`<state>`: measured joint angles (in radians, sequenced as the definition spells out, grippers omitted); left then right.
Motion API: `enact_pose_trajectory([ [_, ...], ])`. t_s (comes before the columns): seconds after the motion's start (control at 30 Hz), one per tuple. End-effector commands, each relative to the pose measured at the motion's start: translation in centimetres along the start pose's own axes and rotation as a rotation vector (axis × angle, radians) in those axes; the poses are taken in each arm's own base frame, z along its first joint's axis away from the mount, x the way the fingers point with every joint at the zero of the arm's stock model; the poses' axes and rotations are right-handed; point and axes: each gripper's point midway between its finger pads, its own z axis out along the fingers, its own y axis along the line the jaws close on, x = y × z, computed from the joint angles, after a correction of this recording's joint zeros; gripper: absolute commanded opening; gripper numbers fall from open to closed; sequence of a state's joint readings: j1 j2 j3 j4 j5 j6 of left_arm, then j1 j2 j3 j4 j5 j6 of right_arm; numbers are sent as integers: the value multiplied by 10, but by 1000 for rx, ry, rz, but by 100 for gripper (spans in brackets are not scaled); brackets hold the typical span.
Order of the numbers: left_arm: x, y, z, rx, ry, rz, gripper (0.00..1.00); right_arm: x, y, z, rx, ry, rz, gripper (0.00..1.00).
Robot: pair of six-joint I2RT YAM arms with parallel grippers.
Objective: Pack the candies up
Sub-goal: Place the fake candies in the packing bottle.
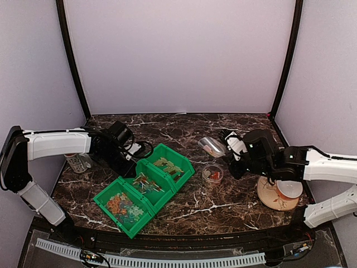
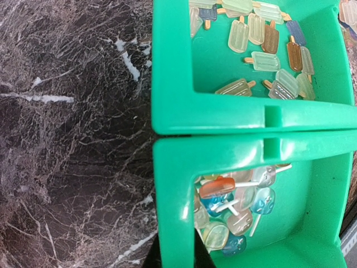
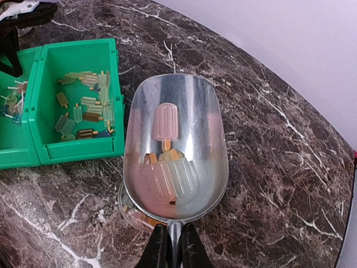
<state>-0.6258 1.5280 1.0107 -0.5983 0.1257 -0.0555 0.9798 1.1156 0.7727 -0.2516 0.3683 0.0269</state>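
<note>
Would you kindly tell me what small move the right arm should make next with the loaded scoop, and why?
Probably draw the scoop back slightly, so its open front lip comes over the clear cup before tipping. The right jaws are shut on its handle, several candies lie in it, and the cup shows only under the handle end.

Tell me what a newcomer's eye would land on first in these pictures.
The shiny metal scoop stands out first, clamped by its handle in the right hand and carrying a few pastel popsicle-shaped candies over a small clear cup right of centre. Next come three bright green bins, lined up diagonally mid-table on the dark marble table, each holding more candies.
</note>
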Motion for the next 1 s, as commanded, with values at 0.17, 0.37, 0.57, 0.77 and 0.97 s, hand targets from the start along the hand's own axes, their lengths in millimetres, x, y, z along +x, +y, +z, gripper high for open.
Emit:
enact_pose_trajectory([
  [0.17,-22,1,-21,32,-114,-31,0,25,-6,-20,32,173,94,0],
  [0.37,-22,2,-20,30,-111,-33,0,37,3,-24,13,255,115,0],
  [0.57,-22,3,-21,28,-114,-33,0,35,16,-29,0,281,73,0],
  [0.77,-23,3,-23,25,-119,-33,0,38,18,-31,1,324,67,0],
  [0.97,-22,3,-23,26,-119,-33,0,42,18,-36,6,362,73,0],
])
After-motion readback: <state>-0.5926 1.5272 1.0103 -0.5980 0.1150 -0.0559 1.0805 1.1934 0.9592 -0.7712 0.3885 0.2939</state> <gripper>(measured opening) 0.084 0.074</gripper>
